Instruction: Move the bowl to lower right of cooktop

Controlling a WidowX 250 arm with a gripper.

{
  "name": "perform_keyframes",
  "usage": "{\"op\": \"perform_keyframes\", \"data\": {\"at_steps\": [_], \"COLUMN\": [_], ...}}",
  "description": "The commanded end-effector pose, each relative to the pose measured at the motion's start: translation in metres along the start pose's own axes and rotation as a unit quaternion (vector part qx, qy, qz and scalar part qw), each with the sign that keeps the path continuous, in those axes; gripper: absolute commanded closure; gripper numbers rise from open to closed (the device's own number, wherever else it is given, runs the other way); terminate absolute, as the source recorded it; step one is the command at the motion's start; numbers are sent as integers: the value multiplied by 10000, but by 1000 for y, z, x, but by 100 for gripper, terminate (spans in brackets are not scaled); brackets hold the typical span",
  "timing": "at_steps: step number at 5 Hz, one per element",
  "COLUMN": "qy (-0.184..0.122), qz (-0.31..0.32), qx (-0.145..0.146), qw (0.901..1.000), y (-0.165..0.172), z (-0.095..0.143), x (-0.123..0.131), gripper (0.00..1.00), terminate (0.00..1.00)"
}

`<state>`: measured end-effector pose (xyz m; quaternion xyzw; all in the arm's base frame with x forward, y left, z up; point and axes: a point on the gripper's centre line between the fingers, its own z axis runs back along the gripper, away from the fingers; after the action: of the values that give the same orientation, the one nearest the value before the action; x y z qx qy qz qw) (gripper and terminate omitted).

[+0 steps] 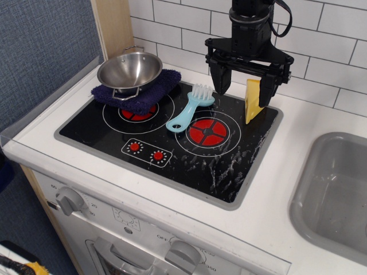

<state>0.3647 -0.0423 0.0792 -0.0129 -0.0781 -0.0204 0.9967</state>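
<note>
The shiny steel bowl [129,69] with wire loop handles sits on a dark blue cloth [140,91] over the back left burner of the black cooktop [172,134]. My gripper [243,86] hangs open and empty above the back right part of the cooktop, well to the right of the bowl. Its fingers [219,77] point down, one on each side of the gap. The lower right part of the cooktop [229,172] is bare black surface with white scuffs.
A light blue brush [191,107] lies between the two burners. A yellow wedge [253,100] stands by my right finger. The grey sink basin [338,195] is at the right. White tiled wall runs behind; a wooden post stands behind the bowl.
</note>
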Motion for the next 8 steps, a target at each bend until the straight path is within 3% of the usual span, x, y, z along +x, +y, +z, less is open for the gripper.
{"op": "perform_keyframes", "data": {"at_steps": [1, 2, 4, 5, 8], "qy": [0, -82, -69, 228, 601], "qz": [0, 193, 721, 760, 882], "qx": [0, -64, 180, 391, 732], "qw": [10000, 9998, 9972, 9961, 9916], "y": [0, 19, 93, 120, 142], "z": [0, 5, 27, 26, 20], "x": [0, 12, 45, 54, 34], "gripper": [0, 0, 0, 0, 0], "terminate": [0, 0, 0, 0, 0]}}
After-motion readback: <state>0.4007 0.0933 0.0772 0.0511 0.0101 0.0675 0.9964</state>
